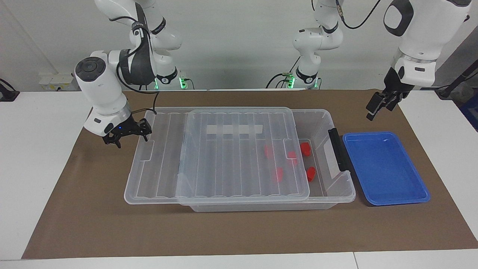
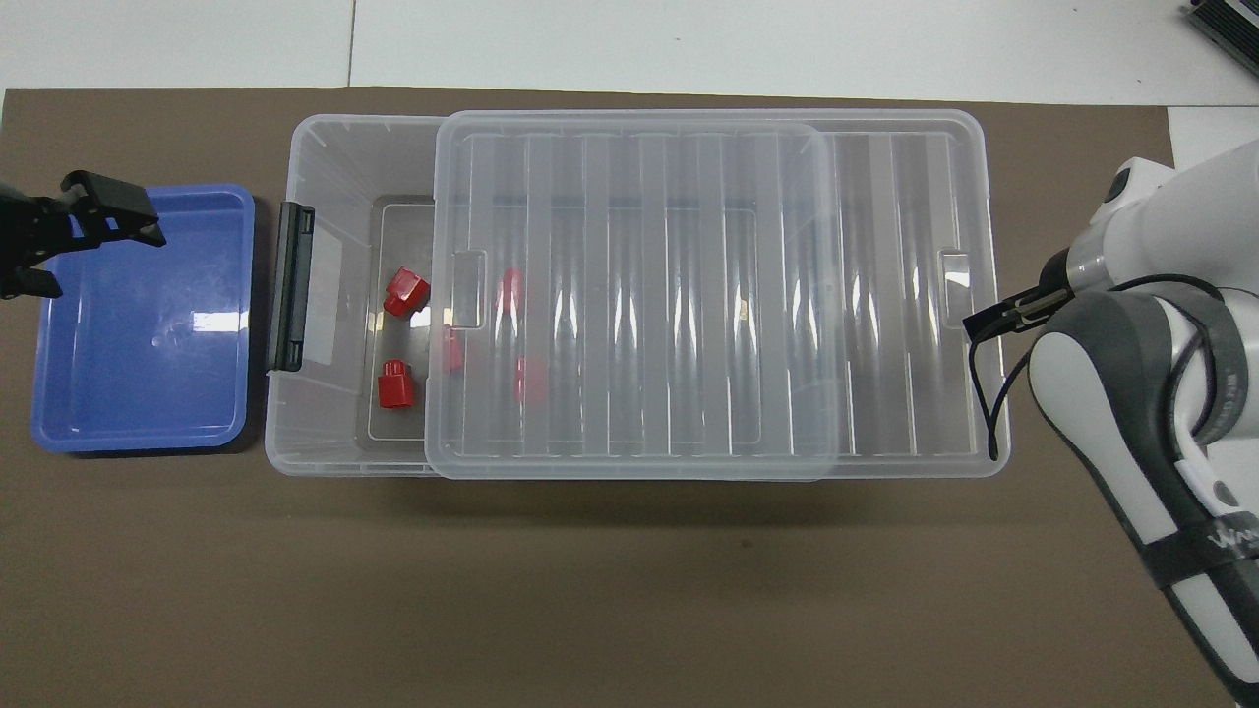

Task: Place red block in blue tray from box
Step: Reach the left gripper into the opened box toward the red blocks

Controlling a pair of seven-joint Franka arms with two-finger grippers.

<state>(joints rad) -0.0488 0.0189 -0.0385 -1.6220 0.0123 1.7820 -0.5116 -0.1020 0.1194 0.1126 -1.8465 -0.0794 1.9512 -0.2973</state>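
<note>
Sliding lid is hooked by spread right claw at its end, so red blocks are bared in box; left claw, spread, waits over blue tray.

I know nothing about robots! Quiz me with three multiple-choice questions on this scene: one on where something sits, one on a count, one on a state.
1. Where is the blue tray?
A. On the lid
B. Beside the box's black clip end
C. Inside the box

2. How many red blocks lie uncovered by the lid?
A. Two
B. None
C. Seven

3. How is the lid?
A. Squarely shut
B. Lying off on the mat
C. Slid partway off

Answers:
1. B, it sits on the mat next to the box at the left arm's end.
2. A, two red blocks show in the open gap.
3. C, it overhangs the end near the right claw.
</note>
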